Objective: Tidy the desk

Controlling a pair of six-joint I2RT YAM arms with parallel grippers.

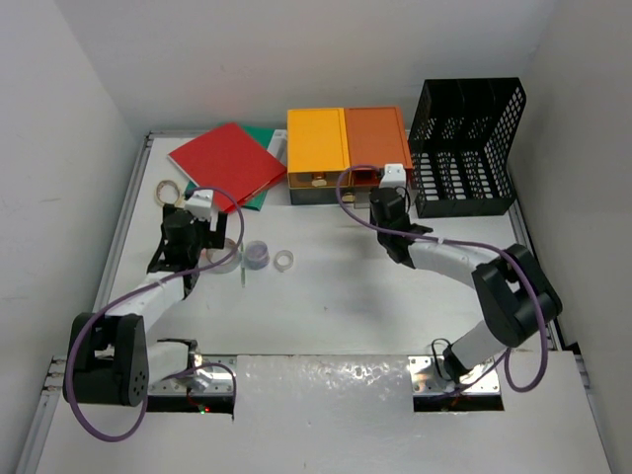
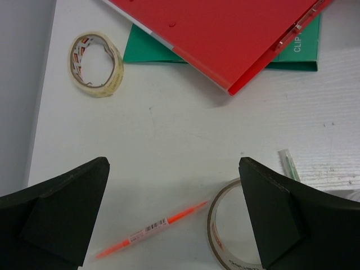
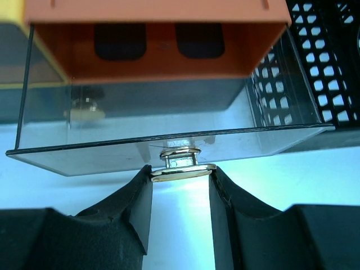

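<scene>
Brass is what the right claw (image 3: 181,173) has hold of — its two black fingers (image 3: 129,214) are pinched narrow on the small knob (image 3: 180,164) at the front of a clear drawer (image 3: 112,146). That drawer stands pulled part way out of the orange box (image 3: 157,50). A black mesh rack (image 3: 332,67) sits just beside the box on the right. The desk (image 1: 326,306) lies directly under this claw, showing white between the fingers, and the claw sits low over it toward the far side.

Over on the other side the left claw (image 2: 173,188) hangs wide open, holding nothing, with the desk spread flat beneath it. Under the gap lies an orange marker (image 2: 149,229), and a clear tape roll (image 2: 212,230) shows partly behind the right-hand finger. Further out, a tan tape roll (image 2: 95,64) lies near the desk's left edge, well apart from the claw. A red folder (image 2: 225,34) rests on top of a green folder (image 2: 304,53) toward the far side — both flat on the desk.
</scene>
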